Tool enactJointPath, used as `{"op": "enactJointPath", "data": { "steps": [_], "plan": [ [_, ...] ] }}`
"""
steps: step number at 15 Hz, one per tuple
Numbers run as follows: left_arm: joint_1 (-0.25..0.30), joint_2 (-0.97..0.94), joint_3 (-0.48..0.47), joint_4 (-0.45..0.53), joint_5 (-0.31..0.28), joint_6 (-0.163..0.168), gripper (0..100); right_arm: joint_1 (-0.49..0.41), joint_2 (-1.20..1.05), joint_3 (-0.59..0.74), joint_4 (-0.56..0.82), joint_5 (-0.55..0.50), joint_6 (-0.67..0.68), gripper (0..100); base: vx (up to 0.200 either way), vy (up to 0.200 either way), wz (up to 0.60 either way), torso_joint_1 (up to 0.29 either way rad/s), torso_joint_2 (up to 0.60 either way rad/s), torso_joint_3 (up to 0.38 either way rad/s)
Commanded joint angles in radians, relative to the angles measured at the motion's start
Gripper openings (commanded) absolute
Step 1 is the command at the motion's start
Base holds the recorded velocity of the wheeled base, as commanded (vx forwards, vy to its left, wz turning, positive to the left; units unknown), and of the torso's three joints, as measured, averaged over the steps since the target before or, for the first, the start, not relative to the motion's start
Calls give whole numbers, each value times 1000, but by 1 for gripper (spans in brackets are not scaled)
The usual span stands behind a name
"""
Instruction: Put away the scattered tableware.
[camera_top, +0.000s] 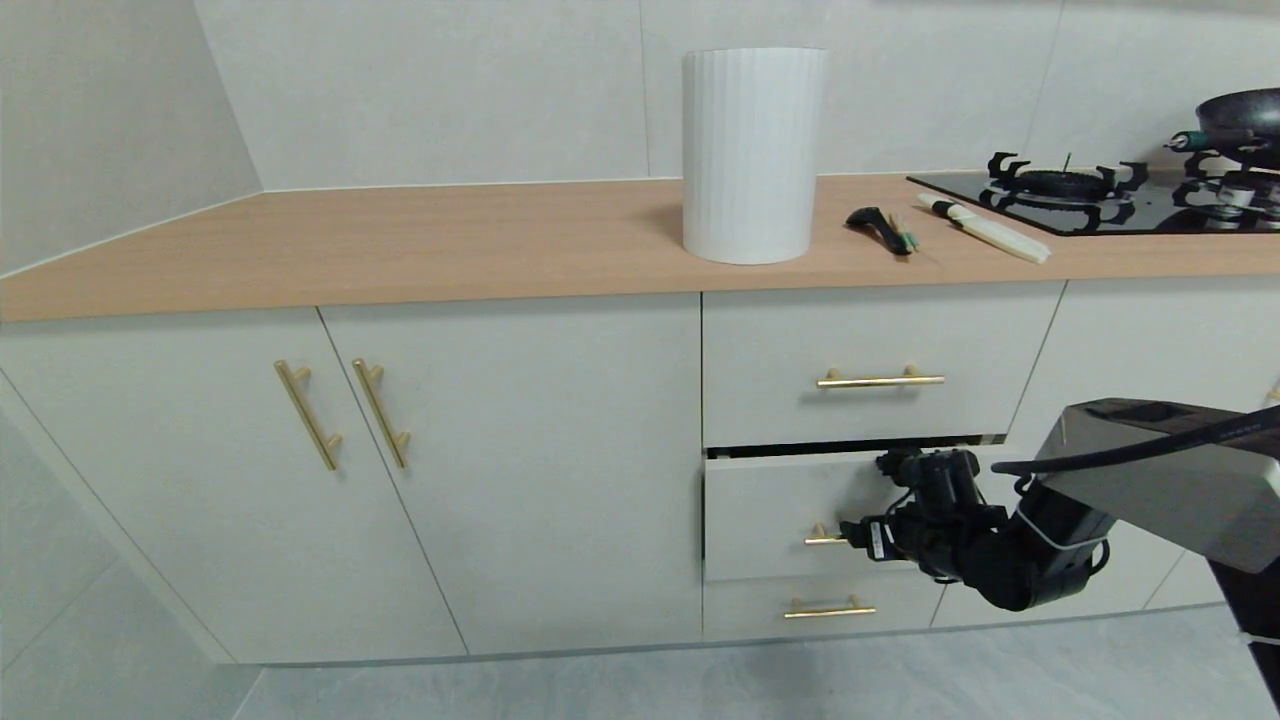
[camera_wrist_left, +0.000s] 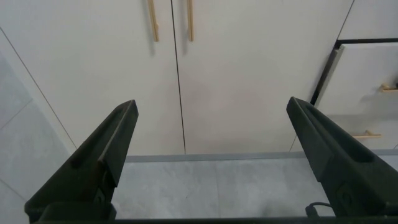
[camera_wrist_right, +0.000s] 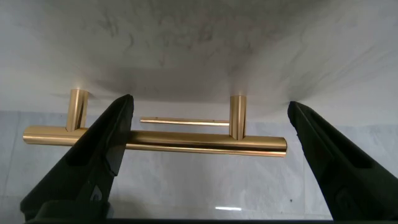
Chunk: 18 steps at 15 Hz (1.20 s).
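Fingers (camera_wrist_right: 93, 162) of right gripper (camera_wrist_right: 209, 104) apparently straddle drawer handle (camera_wrist_right: 186, 144).

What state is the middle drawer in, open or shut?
Open a crack: the middle drawer juts from the cabinet, dark gap along its top. The right gripper, jaws open, straddles its handle.

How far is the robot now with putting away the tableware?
Done: the middle drawer stands slightly open. In hand: the right claw is open at that drawer's gold handle. Left: the black utensil and the pale utensil lie on the counter, not yet put away.
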Motion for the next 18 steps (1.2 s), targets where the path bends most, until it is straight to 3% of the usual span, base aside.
{"op": "enactJointPath", "data": {
  "steps": [1,3,9,13,18],
  "plan": [
    [0,0,0,0,1,0,100,23,-128,108,12,10,-1,100,0,0,0,0,0,0],
    [0,0,0,0,1,0,100,59,-285,184,127,15,-1,100,0,0,0,0,0,0],
    [0,0,0,0,1,0,100,147,-682,188,381,12,6,100,0,0,0,0,0,0],
    [0,0,0,0,1,0,100,153,-601,158,326,-7,42,100,0,0,0,0,0,0],
    [0,0,0,0,1,0,100,135,-335,153,75,-73,40,100,0,0,0,0,0,0]
  ]
}}
